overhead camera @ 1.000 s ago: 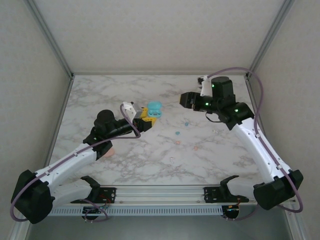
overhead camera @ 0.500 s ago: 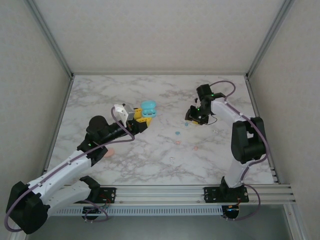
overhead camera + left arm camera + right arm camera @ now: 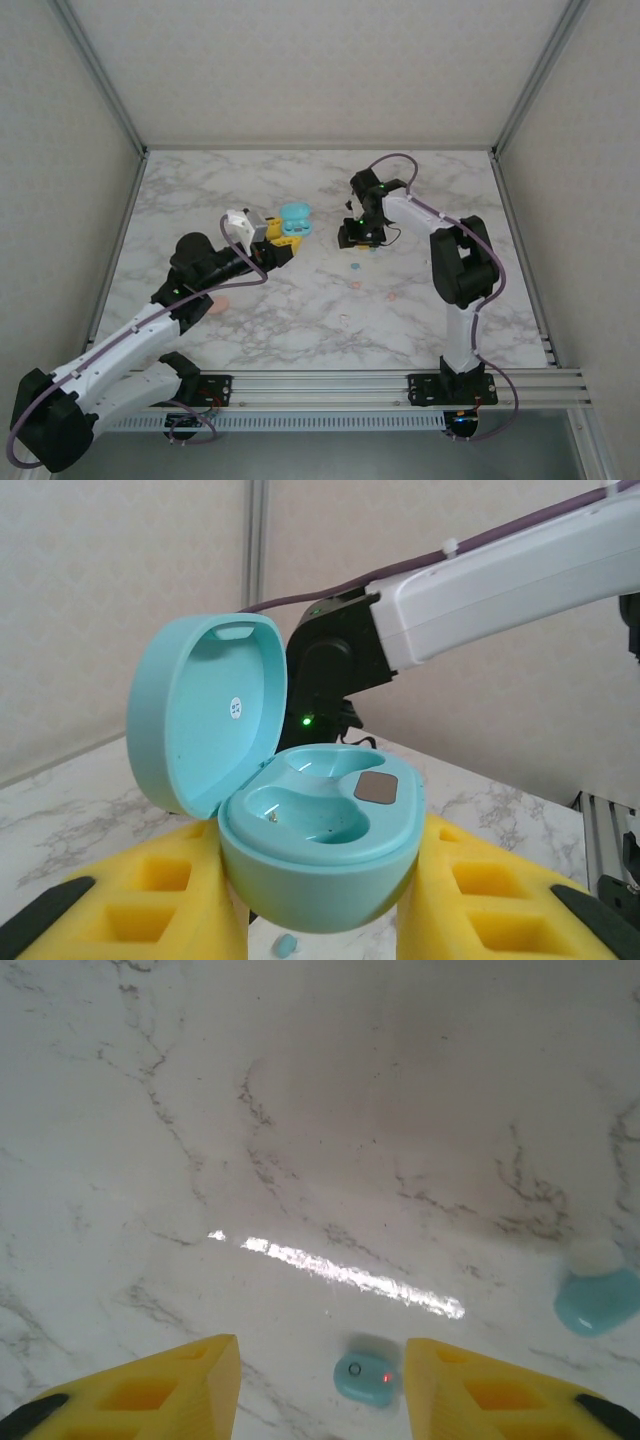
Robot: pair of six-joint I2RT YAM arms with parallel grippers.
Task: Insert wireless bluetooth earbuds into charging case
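Bench [image 3: 200, 190], white marble pattern, walled at the left, far and right edges, with a rail [image 3: 320, 383] along the near edge. Left gripper [image 3: 283, 236]: closed on the teal charging case [image 3: 320, 850], held above the bench left of centre, lid [image 3: 205, 720] hinged up, two wells facing upward. Right gripper [image 3: 320, 1360]: open, low over the bench centre, fingers on either side of one teal earbud [image 3: 362, 1378], gaps visible on both sides. A second teal earbud [image 3: 598, 1300] lies near, outside the fingers. One salmon-pink earbud [image 3: 355, 285] and a second salmon-pink earbud [image 3: 391, 297] lie nearer the arm bases, apart from each other. All four earbuds sit well clear of every edge, with open marble at the far strip and the near right.
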